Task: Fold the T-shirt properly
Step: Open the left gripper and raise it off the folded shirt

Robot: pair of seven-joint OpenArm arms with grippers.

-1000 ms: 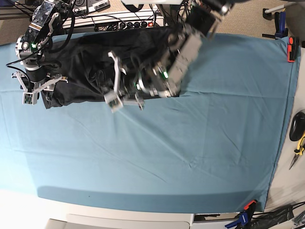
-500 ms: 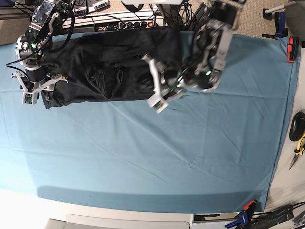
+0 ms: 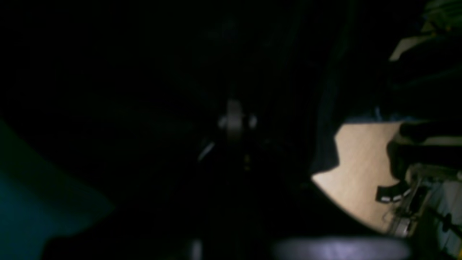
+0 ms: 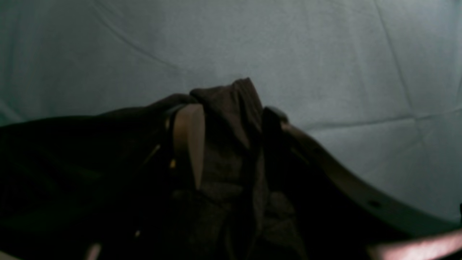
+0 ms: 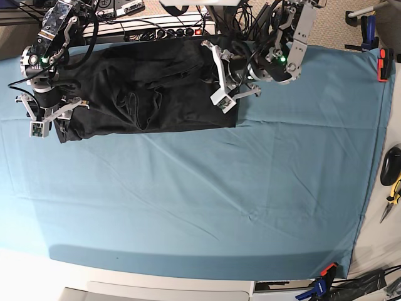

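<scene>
The T-shirt is lying bunched along the counter's far edge, the right gripper half open at its corner, the left gripper, jaws shut, needing to be pulling evenly, keeping the cloth taut.

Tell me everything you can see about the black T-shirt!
The T-shirt is plain black, soft-looking cloth, wrinkled and folded into a long band along the far edge of the teal cloth. No print shows. The right pincer is at its left end, half open around a bunched bit of fabric in the wrist view. The left pincer is shut over its right end.
</scene>
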